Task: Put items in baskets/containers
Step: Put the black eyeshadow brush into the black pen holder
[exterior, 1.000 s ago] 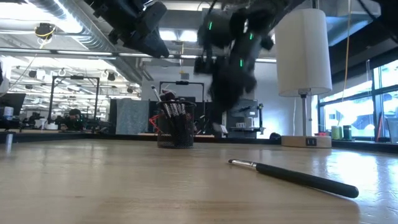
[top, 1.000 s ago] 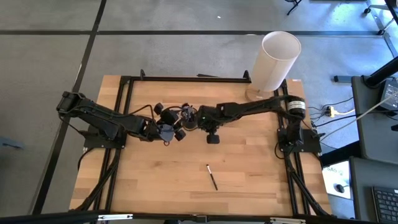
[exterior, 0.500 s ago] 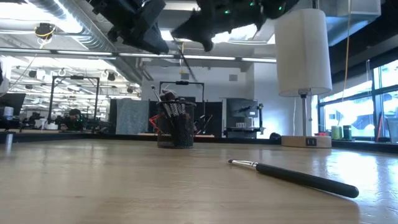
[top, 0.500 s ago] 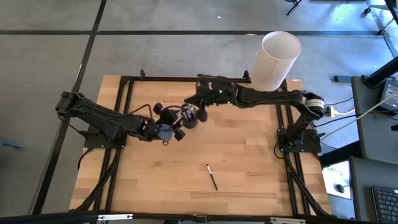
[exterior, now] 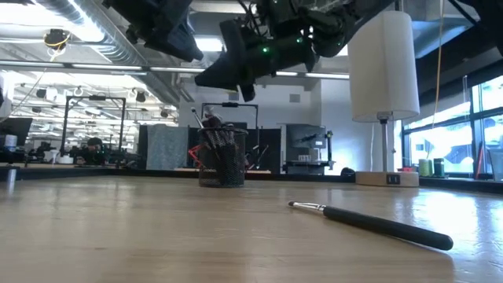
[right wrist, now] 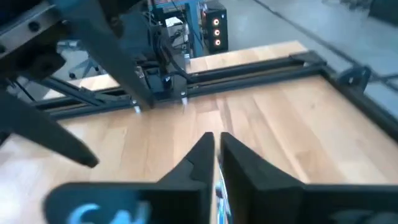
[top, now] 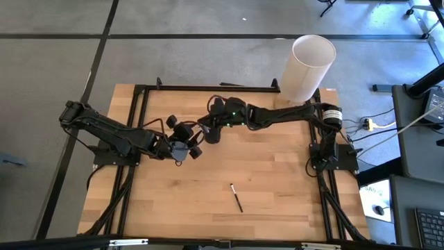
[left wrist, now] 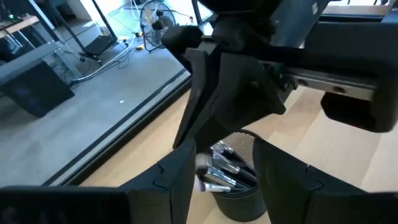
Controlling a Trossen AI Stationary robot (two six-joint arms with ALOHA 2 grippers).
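Note:
The black mesh cup (top: 212,135) (exterior: 222,161) stands on its base near the table's middle and holds several brushes, tips up (left wrist: 227,168). One dark-handled brush (top: 236,198) (exterior: 369,223) lies flat on the table nearer the near edge. My right gripper (top: 207,126) (exterior: 206,80) (right wrist: 215,146) hangs above the cup, fingers nearly together with a thin pale strip seen between them. My left gripper (top: 189,141) (left wrist: 222,154) is open and raised, just to the left of the cup and touching nothing. Whether my right gripper holds anything between its two fingers cannot be told. Only a narrow pale strip shows in the gap, and what it is cannot be told.
A tall white cylinder (top: 309,66) (exterior: 383,67) stands at the far right corner. A black frame (top: 208,88) runs along the far edge and down both sides. Bare wood lies around the loose brush toward the near edge.
My right gripper rose from just right of the cup, swung toward the far edge, then came back and now hangs over the cup. My left gripper drew slightly toward the table's left. The cup and the loose brush stayed where they were.

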